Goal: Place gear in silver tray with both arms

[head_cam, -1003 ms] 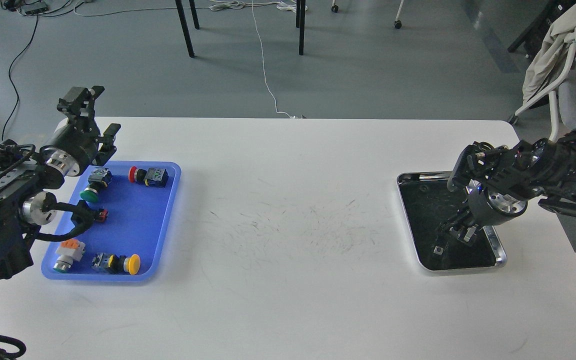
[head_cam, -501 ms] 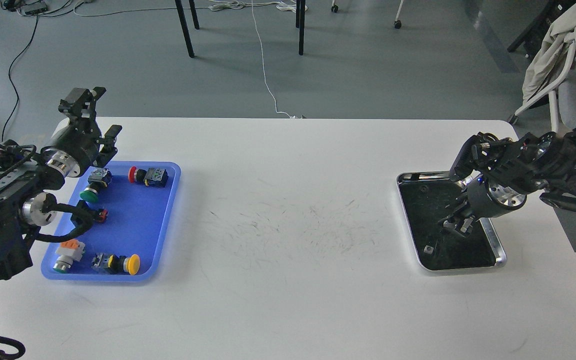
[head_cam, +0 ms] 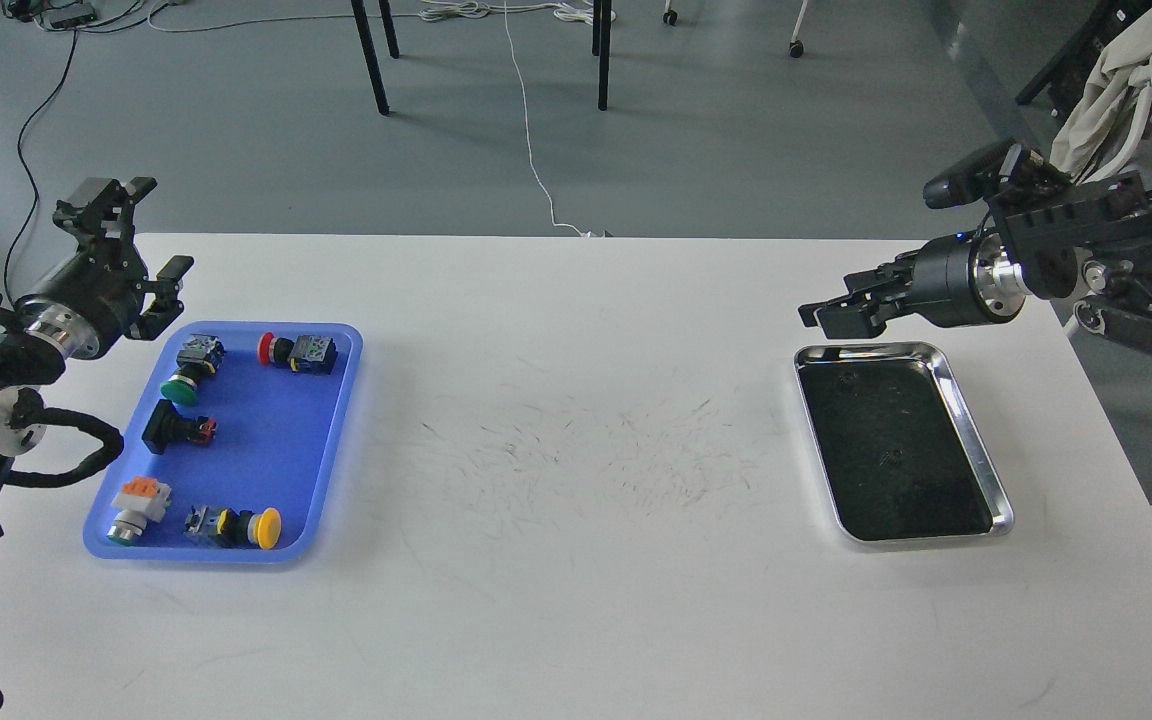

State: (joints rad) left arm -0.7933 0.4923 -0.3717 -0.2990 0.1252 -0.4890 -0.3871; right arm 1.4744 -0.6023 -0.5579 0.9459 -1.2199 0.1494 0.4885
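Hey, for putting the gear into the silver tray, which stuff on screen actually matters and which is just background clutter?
Belongs to the job:
- silver tray
- blue tray of push-button parts, such as the yellow button
- left gripper, open
- right gripper

Just lying about:
- white cable on the floor
- cloth over the chair
- table legs behind

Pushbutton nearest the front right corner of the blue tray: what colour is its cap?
Yellow; the pushbutton lies on its side in the blue tray, clearest in the head view.
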